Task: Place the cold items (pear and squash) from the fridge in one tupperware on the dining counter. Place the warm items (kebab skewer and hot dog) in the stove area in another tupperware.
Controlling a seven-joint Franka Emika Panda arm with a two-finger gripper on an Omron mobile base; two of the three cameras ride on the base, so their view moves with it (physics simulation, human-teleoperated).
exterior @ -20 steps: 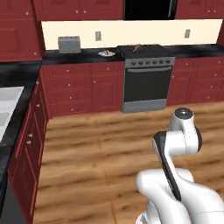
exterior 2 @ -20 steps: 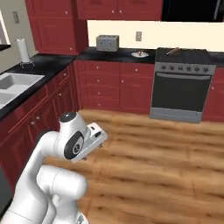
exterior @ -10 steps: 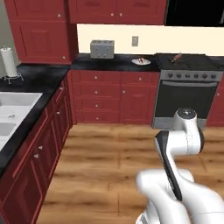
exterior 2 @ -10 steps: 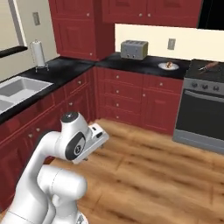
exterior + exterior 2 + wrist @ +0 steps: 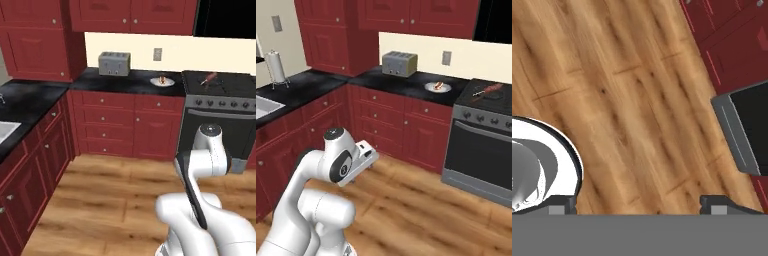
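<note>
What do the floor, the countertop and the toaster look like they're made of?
The floor looks like wooden planks, with visible grain and seams and a slight sheen. The countertop seems polished black stone, glossy with pale marbling. The toaster looks like brushed grey metal, though its matte surface leaves that open.

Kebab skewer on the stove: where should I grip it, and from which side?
Judging from afar: grip the kebab skewer mid-length, coming straight down from above. It lies flat and slanted on the stove top, so turn the open hand across its long axis. Details are too small to confirm.
</note>
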